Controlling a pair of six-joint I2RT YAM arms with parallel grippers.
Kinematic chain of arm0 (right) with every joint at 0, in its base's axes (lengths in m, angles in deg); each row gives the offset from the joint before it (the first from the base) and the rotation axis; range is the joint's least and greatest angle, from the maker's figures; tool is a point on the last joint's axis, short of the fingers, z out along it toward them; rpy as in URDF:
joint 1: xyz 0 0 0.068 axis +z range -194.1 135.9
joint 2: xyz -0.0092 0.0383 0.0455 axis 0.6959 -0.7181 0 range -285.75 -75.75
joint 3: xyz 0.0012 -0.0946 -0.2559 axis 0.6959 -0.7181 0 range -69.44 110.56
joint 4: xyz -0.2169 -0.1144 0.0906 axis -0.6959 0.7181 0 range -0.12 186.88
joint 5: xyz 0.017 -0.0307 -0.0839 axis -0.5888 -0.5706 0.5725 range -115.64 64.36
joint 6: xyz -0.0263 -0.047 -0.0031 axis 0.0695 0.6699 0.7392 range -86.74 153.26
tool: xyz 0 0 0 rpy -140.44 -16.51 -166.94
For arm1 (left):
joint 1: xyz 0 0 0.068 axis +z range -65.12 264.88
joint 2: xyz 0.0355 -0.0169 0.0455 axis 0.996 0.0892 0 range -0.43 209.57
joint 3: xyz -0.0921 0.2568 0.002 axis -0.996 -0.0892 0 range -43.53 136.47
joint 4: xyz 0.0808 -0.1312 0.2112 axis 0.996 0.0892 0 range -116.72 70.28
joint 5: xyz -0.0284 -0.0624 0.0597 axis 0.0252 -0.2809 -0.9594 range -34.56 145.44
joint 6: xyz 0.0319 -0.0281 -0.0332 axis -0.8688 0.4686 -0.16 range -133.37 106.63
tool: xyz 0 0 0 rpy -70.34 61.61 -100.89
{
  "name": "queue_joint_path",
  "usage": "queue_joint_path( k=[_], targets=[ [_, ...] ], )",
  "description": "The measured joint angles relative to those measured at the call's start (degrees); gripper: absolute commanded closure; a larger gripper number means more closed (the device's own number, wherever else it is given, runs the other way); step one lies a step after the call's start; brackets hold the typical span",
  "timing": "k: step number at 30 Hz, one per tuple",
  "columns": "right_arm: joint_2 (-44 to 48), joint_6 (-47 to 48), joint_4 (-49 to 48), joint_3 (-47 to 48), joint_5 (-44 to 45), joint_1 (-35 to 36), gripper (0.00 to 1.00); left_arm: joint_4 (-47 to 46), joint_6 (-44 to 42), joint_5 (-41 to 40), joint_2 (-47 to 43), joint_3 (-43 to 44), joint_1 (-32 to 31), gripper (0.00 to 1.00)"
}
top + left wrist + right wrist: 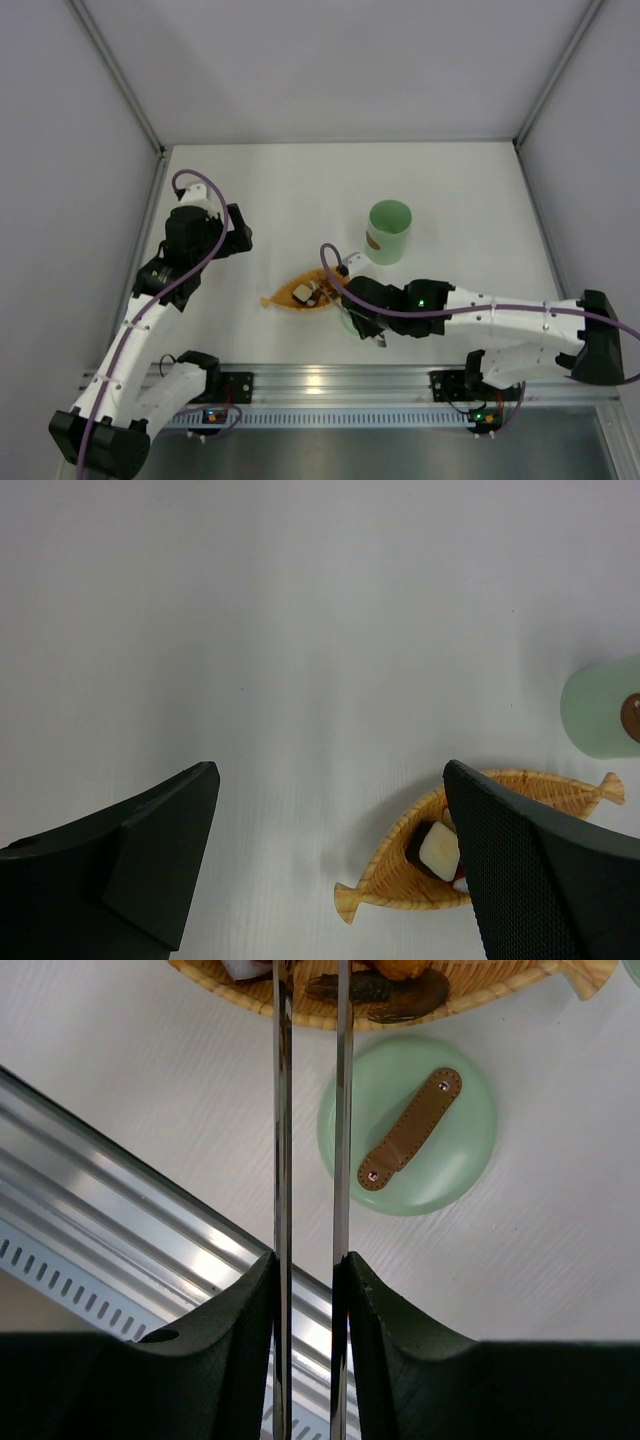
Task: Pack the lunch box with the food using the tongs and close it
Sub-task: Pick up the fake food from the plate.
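My right gripper (310, 1270) is shut on the tongs (341, 1110), pressing their two thin arms near parallel with a narrow gap. The tong tips reach into the orange woven dish (250, 995), over brown food (390, 995). The green lid (407, 1125) with its brown handle lies flat on the table just beside the dish. From above, the lunch box (389, 231) stands upright and uncovered beyond the dish (290, 298), with my right gripper (352, 293) at the dish's right end. My left gripper (236, 236) hangs open left of the dish. Its wrist view shows white-and-dark food (440, 850).
The aluminium rail (320, 380) runs along the near table edge, just to the near side of my right gripper (100, 1190). White walls close the table on the left, right and far sides. The lunch box (600, 705) shows at the right edge of the left wrist view.
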Motion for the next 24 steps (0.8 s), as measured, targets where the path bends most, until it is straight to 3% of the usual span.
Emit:
queue_joint_path(
  k=[18,24],
  targets=[
    [1.3,-0.2,0.0,0.0,-0.5,0.0,0.69,0.0,0.0,0.0,0.0,0.0,0.0,0.01],
    [0.3,0.0,0.0,0.0,-0.1,0.0,0.77,0.0,0.0,0.0,0.3,0.0,0.0,0.01]
  ],
)
